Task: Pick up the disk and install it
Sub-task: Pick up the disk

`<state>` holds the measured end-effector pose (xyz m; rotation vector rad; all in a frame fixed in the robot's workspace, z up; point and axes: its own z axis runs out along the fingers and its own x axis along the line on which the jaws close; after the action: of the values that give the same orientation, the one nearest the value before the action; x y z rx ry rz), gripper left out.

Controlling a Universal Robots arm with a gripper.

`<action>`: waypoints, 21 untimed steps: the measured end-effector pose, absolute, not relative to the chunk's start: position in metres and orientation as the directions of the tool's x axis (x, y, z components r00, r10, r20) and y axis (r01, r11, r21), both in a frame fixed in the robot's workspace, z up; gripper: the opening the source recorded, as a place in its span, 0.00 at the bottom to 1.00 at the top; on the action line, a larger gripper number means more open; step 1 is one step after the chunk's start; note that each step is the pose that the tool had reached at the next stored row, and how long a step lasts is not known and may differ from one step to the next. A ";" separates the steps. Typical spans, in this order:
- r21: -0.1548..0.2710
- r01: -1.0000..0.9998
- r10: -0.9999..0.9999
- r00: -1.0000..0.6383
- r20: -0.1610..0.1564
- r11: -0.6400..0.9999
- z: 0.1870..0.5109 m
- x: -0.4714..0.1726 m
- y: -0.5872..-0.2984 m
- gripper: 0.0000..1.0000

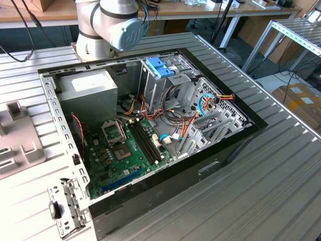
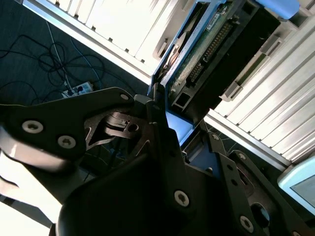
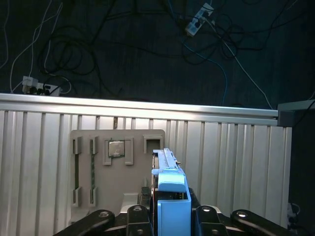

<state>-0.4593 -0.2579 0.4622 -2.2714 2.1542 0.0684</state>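
The disk (image 3: 170, 189) stands on edge between my gripper's (image 3: 170, 212) black fingers, its light-blue carrier rail facing the first wrist view. In the second wrist view the disk (image 2: 206, 44) shows its green circuit board and dark body, with the blue rail along one edge. There my gripper (image 2: 170, 123) is shut on the end of it. The disk hangs above the ribbed metal table (image 3: 236, 162), over a grey fixture plate (image 3: 118, 167). The open computer case (image 1: 150, 130) lies on its side in the middle of the exterior view.
A tall metal drive cage topped by a blue bracket (image 1: 160, 67) stands in the case, with loose cables (image 1: 200, 108) beside it. The arm's base (image 1: 108, 25) sits behind the case. The grey fixture plate (image 1: 15, 140) lies at the exterior view's left. Floor cables (image 3: 123, 44) run beyond the table edge.
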 end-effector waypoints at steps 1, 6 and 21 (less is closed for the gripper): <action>0.023 -0.998 -0.998 0.053 -0.039 -0.053 0.463 -0.459 -0.258 0.37; 0.023 -0.998 -0.998 0.053 -0.039 -0.053 0.467 -0.459 -0.258 0.37; 0.023 -0.998 -0.998 0.053 -0.039 -0.053 0.471 -0.458 -0.259 0.37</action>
<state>-0.4580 -0.2585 0.4711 -2.2716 2.1541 0.0685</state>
